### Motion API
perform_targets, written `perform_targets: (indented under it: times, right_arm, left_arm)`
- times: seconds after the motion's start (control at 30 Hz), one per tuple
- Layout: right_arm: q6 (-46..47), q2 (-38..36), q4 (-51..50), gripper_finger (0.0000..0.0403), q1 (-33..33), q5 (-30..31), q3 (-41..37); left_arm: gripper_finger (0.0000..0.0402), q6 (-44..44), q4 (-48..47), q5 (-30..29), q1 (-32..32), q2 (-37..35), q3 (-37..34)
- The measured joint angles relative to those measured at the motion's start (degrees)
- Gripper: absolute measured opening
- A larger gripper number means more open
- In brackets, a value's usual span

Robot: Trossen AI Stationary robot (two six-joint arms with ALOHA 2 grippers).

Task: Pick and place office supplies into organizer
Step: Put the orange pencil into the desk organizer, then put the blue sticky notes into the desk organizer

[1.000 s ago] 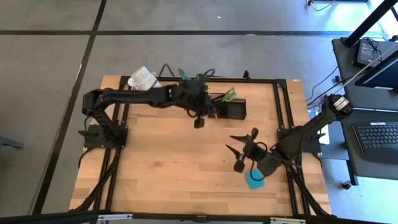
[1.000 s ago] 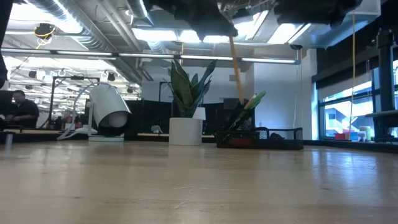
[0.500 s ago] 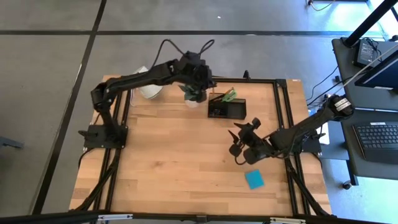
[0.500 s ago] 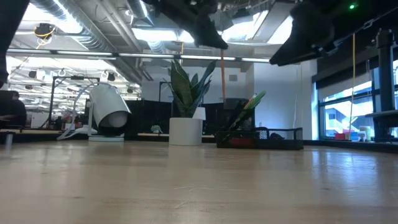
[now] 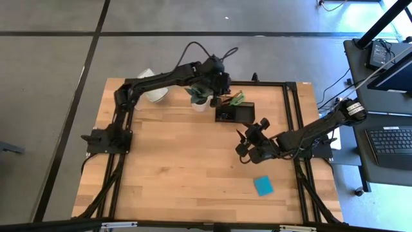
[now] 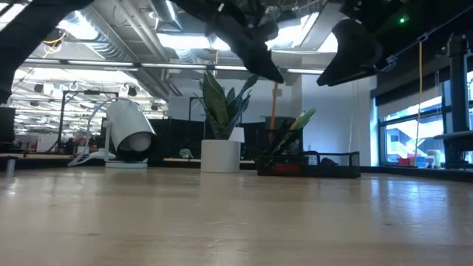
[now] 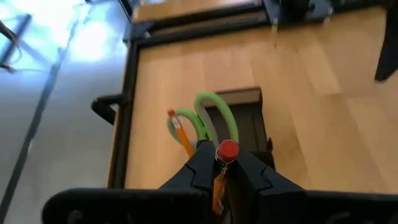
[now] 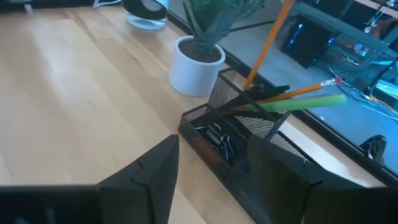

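Observation:
My left gripper (image 5: 220, 89) hovers over the far left end of the black mesh organizer (image 5: 235, 113), shut on an orange pencil (image 8: 268, 42) with a red eraser (image 7: 227, 150). The pencil's lower end (image 8: 249, 82) reaches the rim of the organizer's tall compartment. Green-handled scissors (image 7: 212, 117) and another orange pencil (image 8: 303, 90) lean out of that compartment. Black clips (image 8: 216, 138) lie in the low tray. My right gripper (image 5: 248, 142) is open and holds nothing, above the table just near of the organizer. The blue sticky-note pad (image 5: 262, 186) lies flat nearer the near edge. My left gripper pinches the orange pencil between its two fingers (image 7: 200, 167), just below the eraser end (image 7: 220, 169). The fingers come from above, pointing down. The pencil hangs nearly upright below them, lifted clear of the table; whether its tip touches the organizer, I cannot tell.
A white pot with a spiky plant (image 5: 201, 98) stands right beside the organizer's left end, under the left arm. A white desk lamp stands at the far left. Bare wood (image 5: 180, 167) spreads over the middle and the near left.
My left gripper has swung the pencil toward the far edge, then moved right over the organizer; the pencil has gone from tilted to nearly upright. My right gripper has moved from above the blue pad toward the far edge and the organizer.

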Motion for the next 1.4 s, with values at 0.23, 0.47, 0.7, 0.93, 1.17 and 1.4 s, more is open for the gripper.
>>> perform_targets:
  times: [0.23,0.47,0.7,0.93,1.17,1.4]
  right_arm:
    - [0.00,0.02,-0.69,0.0195,-0.37,-0.09,0.00]
    - [0.13,0.02,-1.44,0.0195,-0.37,-0.11,0.00]
    - [1.72,0.02,-3.66,0.0195,-0.37,-0.09,0.00]
    - [3.11,0.02,-5.51,0.0195,-0.37,-0.09,0.00]
    - [3.17,0.02,-6.07,0.0195,-0.37,-0.09,0.00]
    - [3.19,-1.35,-7.18,0.0195,-0.35,-5.93,-0.02]
  left_arm:
    - [0.0016,1.49,-4.00,-0.37,-0.02,6.47,5.17]
    - [0.0024,1.27,-4.39,-2.30,0.02,8.83,5.47]
    - [0.0038,-0.07,-3.79,-3.06,0.04,9.55,5.47]
    - [0.0056,-0.07,-3.83,-3.04,0.02,9.80,5.47]
    - [0.0115,0.31,-4.61,-3.05,0.02,9.78,5.47]
    - [0.0154,-1.24,-9.43,-5.00,0.36,6.59,6.59]
